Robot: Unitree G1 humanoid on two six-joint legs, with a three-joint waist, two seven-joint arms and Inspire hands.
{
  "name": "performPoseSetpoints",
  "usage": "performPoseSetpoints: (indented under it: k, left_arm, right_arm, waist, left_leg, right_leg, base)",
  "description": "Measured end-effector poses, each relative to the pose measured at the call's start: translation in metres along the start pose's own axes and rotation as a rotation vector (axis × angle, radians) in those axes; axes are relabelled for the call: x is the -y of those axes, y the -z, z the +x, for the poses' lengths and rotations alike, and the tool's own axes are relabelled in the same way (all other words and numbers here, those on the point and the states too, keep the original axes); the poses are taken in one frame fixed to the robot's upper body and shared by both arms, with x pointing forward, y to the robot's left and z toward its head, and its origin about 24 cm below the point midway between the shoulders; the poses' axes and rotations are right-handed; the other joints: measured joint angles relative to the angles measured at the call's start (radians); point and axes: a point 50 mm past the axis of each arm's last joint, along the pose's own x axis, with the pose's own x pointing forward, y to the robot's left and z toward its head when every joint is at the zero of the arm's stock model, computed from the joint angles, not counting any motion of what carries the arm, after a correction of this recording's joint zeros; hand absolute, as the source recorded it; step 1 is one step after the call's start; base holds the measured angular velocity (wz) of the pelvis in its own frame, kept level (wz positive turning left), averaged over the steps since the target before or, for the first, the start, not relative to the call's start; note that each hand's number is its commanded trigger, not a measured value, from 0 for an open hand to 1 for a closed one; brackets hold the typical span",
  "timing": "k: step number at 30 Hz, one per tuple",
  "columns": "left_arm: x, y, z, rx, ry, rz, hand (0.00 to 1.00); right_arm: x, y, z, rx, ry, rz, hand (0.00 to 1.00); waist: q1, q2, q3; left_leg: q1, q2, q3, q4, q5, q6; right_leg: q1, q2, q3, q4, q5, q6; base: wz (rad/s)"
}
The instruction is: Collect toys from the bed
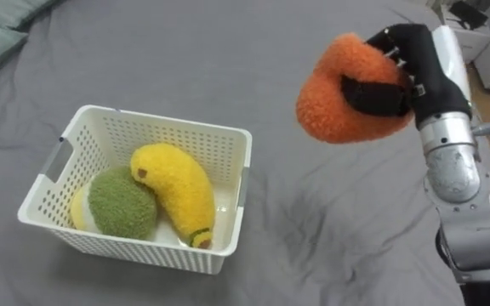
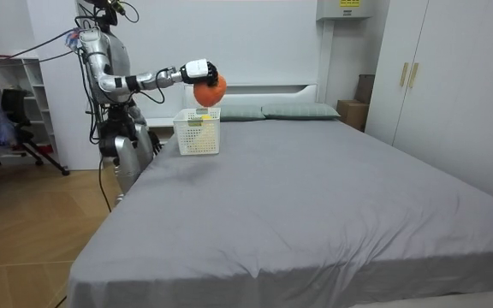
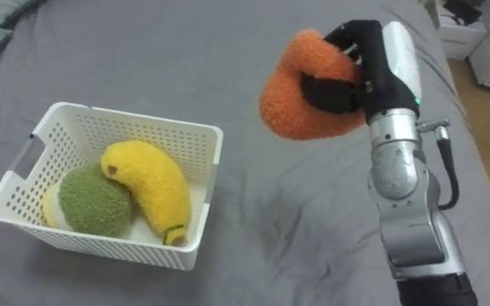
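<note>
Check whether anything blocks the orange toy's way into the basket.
Nothing visible does. The right hand holds the orange toy in air right of the open basket, where a yellow toy and a green toy lie.

Pillows [image 2: 302, 111], wardrobe [image 2: 452, 77], office chair [image 2: 14, 107] in rm.

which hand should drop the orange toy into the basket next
Right. The right hand is shut on the orange plush toy, held above the bed just right of the white basket, so probably only a short move left remains.
</note>
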Motion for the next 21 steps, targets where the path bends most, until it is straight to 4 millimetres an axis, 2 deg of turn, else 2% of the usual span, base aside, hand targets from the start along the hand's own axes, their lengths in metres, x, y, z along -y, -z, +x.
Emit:
performPoseSetpoints:
  k: [2, 3, 5, 10, 11, 14, 18, 21]
  left_arm:
    - [-0.001, 0.000, 0.000, 0.004, -0.005, -0.004, 0.00]
    - [-0.001, 0.000, 0.000, 0.005, -0.004, -0.002, 0.00]
    - [-0.001, 0.000, 0.000, 0.004, 0.000, -0.002, 0.00]
    - [-0.001, 0.003, 0.000, -0.009, -0.003, 0.002, 0.00]
    - [-0.001, 0.002, 0.000, -0.006, -0.005, 0.002, 0.00]
    - [-0.001, 0.000, 0.000, -0.002, -0.005, 0.002, 0.00]
    - [-0.002, 0.002, 0.000, -0.008, -0.011, 0.004, 0.00]
    - [-0.004, 0.008, -0.001, -0.035, -0.017, 0.008, 0.00]
  right_arm:
    - [-0.003, -0.011, 0.005, 0.040, -0.035, -0.011, 1.00]
    - [-0.004, -0.016, 0.008, 0.055, -0.048, -0.023, 1.00]
    - [-0.008, -0.023, 0.012, 0.079, -0.065, -0.039, 1.00]
    - [-0.029, -0.031, 0.013, 0.107, -0.147, -0.048, 1.00]
    - [-0.037, -0.030, 0.013, 0.101, -0.177, -0.051, 1.00]
    - [-0.052, -0.023, 0.012, 0.064, -0.225, -0.055, 1.00]
    - [-0.061, -0.021, 0.010, 0.045, -0.260, -0.068, 1.00]
    - [-0.076, -0.031, 0.007, 0.070, -0.306, -0.049, 1.00]
  waist:
    - [0.035, -0.008, -0.0028]
    - [0.044, -0.012, -0.0040]
    - [0.066, -0.014, -0.0048]
    - [0.119, -0.021, 0.0009]
    - [0.121, -0.023, 0.0052]
    - [0.135, -0.031, 0.0070]
    - [0.167, -0.031, 0.0067]
    - [0.179, -0.032, 0.0064]
  left_leg:
    - [-0.006, 0.000, -0.004, 0.000, 0.000, 0.000]
    - [-0.007, -0.001, -0.015, 0.002, 0.000, 0.000]
    - [-0.006, -0.001, -0.020, 0.003, 0.000, 0.000]
    - [-0.008, -0.003, -0.034, 0.005, 0.000, 0.000]
    - [-0.013, -0.004, -0.049, 0.007, 0.000, 0.000]
    - [-0.034, -0.009, -0.078, 0.022, 0.000, 0.000]
    - [-0.055, -0.015, -0.096, 0.032, 0.001, 0.000]
    - [-0.059, -0.016, -0.100, 0.036, 0.002, 0.000]
  right_leg:
    - [-0.001, 0.000, -0.004, 0.000, 0.000, 0.000]
    - [0.001, -0.001, -0.021, -0.001, 0.000, 0.000]
    - [0.005, -0.001, -0.027, -0.001, 0.000, 0.000]
    - [0.013, -0.002, -0.037, 0.000, 0.000, 0.000]
    - [0.017, -0.004, -0.054, 0.000, 0.000, 0.000]
    - [0.014, -0.007, -0.073, -0.001, 0.000, 0.000]
    - [0.003, -0.010, -0.084, 0.000, -0.001, 0.002]
    - [0.003, -0.010, -0.087, 0.000, -0.001, 0.002]
  base:
    - [0.09]
    - [0.20]
    - [0.13]
    - [0.09]
    - [0.25]
    - [0.31]
    - [0.14]
    - [0.05]
